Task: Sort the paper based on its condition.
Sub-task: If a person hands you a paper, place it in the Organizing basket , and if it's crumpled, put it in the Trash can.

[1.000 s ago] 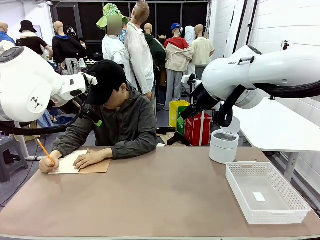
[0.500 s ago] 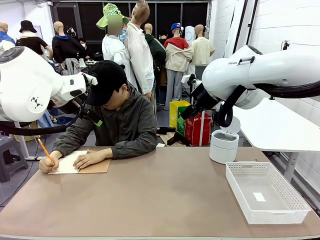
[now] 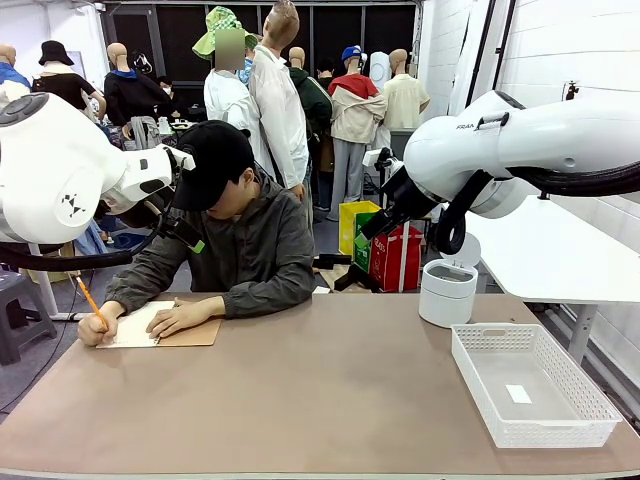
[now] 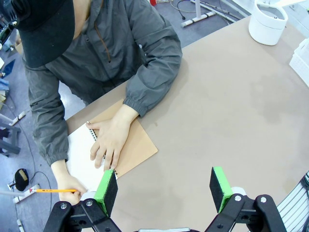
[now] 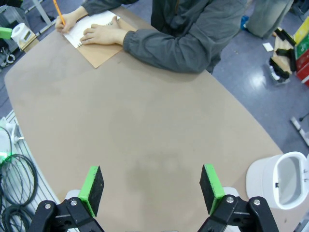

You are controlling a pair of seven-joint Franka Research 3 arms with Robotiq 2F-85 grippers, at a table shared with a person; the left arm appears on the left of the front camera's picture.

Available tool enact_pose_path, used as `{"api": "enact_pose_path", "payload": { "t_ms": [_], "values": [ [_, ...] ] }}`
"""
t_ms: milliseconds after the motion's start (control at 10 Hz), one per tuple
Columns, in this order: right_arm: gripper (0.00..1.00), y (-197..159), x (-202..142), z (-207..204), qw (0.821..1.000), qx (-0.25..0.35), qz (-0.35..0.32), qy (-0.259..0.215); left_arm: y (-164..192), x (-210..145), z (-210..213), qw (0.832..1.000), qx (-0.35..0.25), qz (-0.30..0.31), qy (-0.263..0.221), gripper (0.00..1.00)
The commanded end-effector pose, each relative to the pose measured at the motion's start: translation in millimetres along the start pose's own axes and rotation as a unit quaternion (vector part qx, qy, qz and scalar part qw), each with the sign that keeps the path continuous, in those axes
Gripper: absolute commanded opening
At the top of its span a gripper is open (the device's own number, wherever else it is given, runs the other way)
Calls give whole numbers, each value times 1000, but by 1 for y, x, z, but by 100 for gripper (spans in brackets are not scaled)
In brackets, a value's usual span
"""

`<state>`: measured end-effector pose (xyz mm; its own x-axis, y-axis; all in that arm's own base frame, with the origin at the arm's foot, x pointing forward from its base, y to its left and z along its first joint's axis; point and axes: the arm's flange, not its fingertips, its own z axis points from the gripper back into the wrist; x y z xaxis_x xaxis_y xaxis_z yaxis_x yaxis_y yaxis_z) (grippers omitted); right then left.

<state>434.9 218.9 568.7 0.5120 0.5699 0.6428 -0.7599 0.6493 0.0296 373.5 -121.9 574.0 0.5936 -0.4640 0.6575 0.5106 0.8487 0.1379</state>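
Left wrist view: the thin white sheet of paper (image 4: pixel 79 153) lies under the person's hand (image 4: pixel 110 140) on the brown cardboard-backed pad (image 4: pixel 136 148), just beyond the left gripper (image 4: pixel 163 187), jaws open and empty. Right gripper (image 5: pixel 150 188) jaws likewise gape, well apart from that pad.

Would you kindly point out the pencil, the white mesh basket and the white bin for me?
pencil (image 3: pixel 90 302), front view, middle of its orange shaft.
white mesh basket (image 3: pixel 478 384), front view, its left wall.
white bin (image 3: pixel 445 299), front view, its front wall.

Both arms raised, left hand (image 4: pixel 161 188) and right hand (image 5: pixel 152 189) spread wide.
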Motion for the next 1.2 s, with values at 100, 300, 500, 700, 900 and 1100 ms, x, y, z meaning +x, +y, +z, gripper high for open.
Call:
{"api": "enact_pose_path", "payload": {
  "t_ms": [100, 300, 500, 700, 900, 1100],
  "values": [
    [100, 0, 0, -2, 1000, 1, -1, 1, 1, 0, 1, 1000, -1, -1, -1, 100],
    [100, 0, 0, -2, 1000, 1, -1, 1, 1, 0, 1, 1000, -1, -1, -1, 100],
    [100, 0, 0, -2, 1000, 1, -1, 1, 1, 0, 1, 1000, -1, -1, -1, 100],
    [100, 0, 0, -2, 1000, 1, -1, 1, 1, 0, 1, 1000, -1, -1, -1, 100],
    [100, 0, 0, -2, 1000, 1, -1, 1, 1, 0, 1, 1000, -1, -1, -1, 100],
    [100, 0, 0, -2, 1000, 1, -1, 1, 1, 0, 1, 1000, -1, -1, -1, 100]
  ]
}}
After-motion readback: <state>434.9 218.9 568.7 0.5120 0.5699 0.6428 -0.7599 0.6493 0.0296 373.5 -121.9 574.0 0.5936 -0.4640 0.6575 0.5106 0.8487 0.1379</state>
